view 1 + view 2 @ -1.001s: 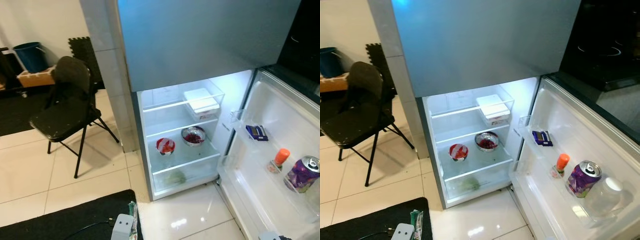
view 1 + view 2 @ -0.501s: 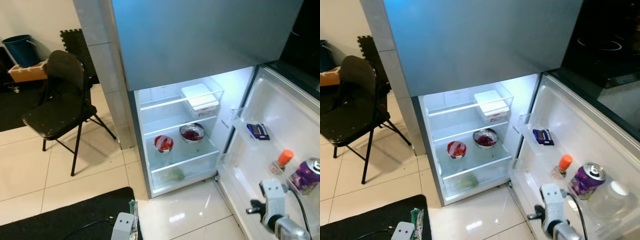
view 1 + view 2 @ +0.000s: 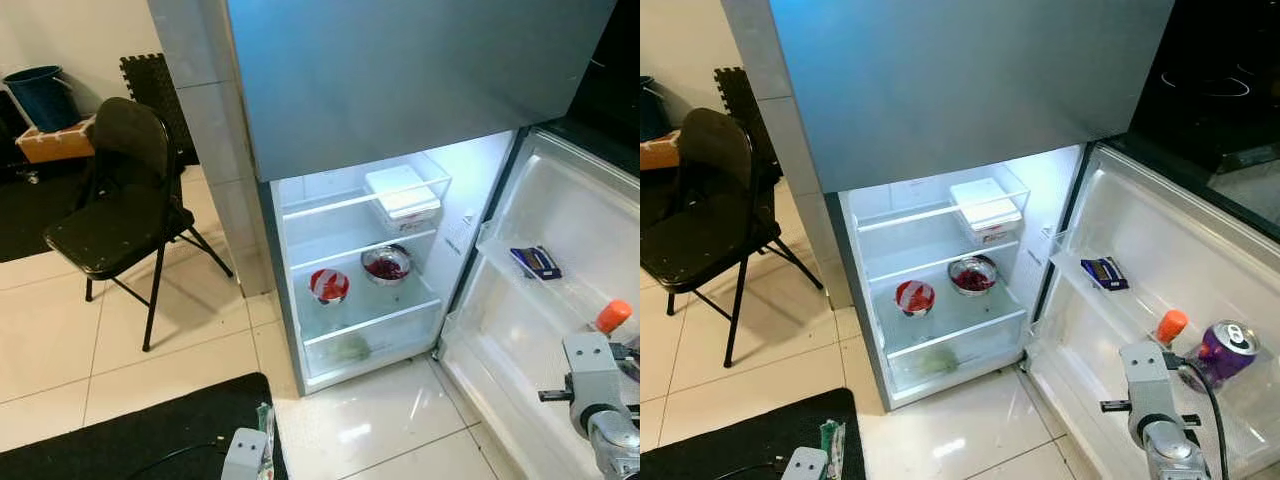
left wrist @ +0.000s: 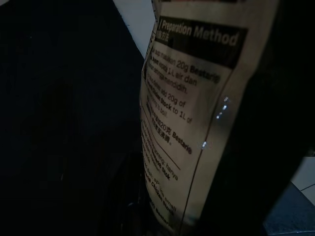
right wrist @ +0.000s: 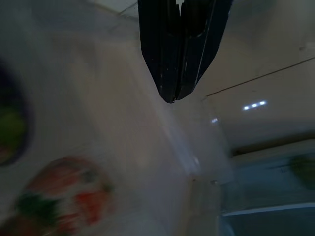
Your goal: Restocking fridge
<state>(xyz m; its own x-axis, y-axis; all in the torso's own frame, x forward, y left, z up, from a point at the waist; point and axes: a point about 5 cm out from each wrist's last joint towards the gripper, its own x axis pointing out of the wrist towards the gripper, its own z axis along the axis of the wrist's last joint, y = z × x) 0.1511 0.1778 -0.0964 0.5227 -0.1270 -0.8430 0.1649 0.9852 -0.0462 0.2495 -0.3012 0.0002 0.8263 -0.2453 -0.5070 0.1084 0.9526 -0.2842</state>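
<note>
We count two round bowls (image 3: pixel 916 296) (image 3: pixel 973 274) inside the open white fridge (image 3: pixel 940 330), one white lidded box (image 3: pixel 986 208), one purple can (image 3: pixel 1223 349), one orange-capped bottle (image 3: pixel 1169 327), one black folding chair (image 3: pixel 700 215) beside it.

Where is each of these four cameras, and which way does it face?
Left eye view: on the head, looking down at the open fridge and folding chair; the right arm shows.
Right eye view: beside it, same scene; the right arm nears the purple can in the door.
Left wrist view: on the left arm, close on a printed packet.
Right wrist view: along the right gripper, fingers together, toward the door shelf.
Both eye views share the fridge and chair.
</note>
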